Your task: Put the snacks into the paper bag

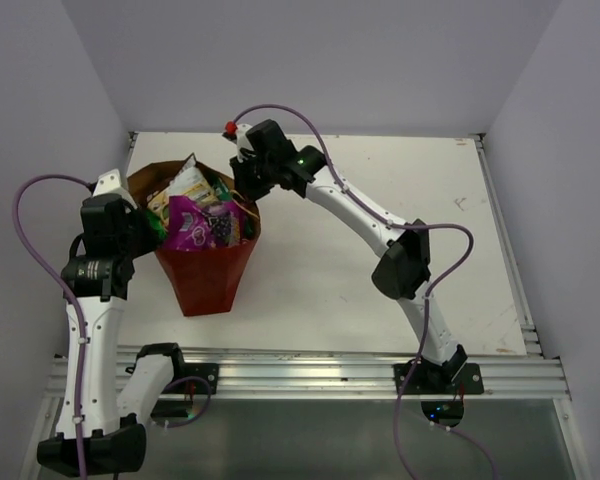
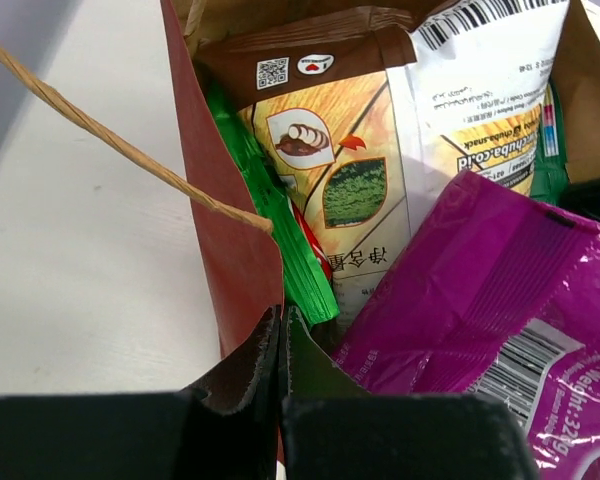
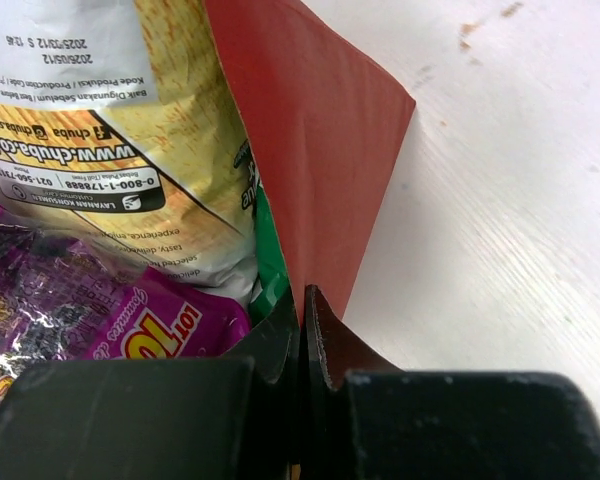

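The reddish-brown paper bag [image 1: 208,270] stands open on the white table, with the snacks inside. The purple packet [image 1: 192,226] lies on top, the cream-and-brown chip bag [image 1: 185,184] stands behind it, and a green packet [image 1: 221,190] shows beside them. My left gripper [image 1: 152,226] is shut on the bag's left rim [image 2: 235,255]. My right gripper [image 1: 244,188] is shut on the bag's far right rim [image 3: 325,150]. The left wrist view shows the chip bag [image 2: 345,150], the bright green bag [image 2: 295,255], the purple packet [image 2: 500,290] and a dark green edge [image 2: 552,165].
A tan cord handle [image 2: 100,135] hangs outside the bag's left wall. The white table [image 1: 400,180] stretches to the right of the bag, with walls at the left, back and right. A metal rail [image 1: 310,375] runs along the near edge.
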Action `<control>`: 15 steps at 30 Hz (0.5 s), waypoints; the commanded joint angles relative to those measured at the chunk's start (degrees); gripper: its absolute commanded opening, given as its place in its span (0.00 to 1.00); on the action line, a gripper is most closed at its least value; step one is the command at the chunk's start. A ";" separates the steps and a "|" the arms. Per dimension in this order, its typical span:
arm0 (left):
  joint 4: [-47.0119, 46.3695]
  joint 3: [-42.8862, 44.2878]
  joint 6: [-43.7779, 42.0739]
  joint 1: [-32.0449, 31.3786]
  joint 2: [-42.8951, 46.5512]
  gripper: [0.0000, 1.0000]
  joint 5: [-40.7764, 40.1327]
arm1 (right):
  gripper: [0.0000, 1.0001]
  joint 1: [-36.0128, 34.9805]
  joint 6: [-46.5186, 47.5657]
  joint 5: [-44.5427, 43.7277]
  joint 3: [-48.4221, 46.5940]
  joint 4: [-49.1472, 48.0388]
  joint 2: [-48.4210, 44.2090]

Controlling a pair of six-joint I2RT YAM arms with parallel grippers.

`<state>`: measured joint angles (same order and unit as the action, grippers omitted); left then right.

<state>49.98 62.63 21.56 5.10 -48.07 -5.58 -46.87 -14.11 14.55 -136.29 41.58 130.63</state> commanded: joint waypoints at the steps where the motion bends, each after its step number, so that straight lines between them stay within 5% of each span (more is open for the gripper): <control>1: -8.49 0.74 -1.52 -1.32 0.44 0.00 13.49 | 0.00 -0.41 2.50 -4.68 -4.07 4.64 -10.47; 6: -12.79 -1.02 0.06 -4.31 0.44 0.00 21.39 | 0.00 -0.50 3.65 -10.67 -3.90 10.62 -13.29; 15: -19.82 -1.37 5.24 -13.88 -0.61 0.00 21.33 | 0.00 -0.06 4.53 -21.40 4.62 14.93 -23.13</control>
<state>42.41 60.10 23.35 -5.65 -48.31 10.61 -46.59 -9.89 -4.21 -132.27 58.30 115.04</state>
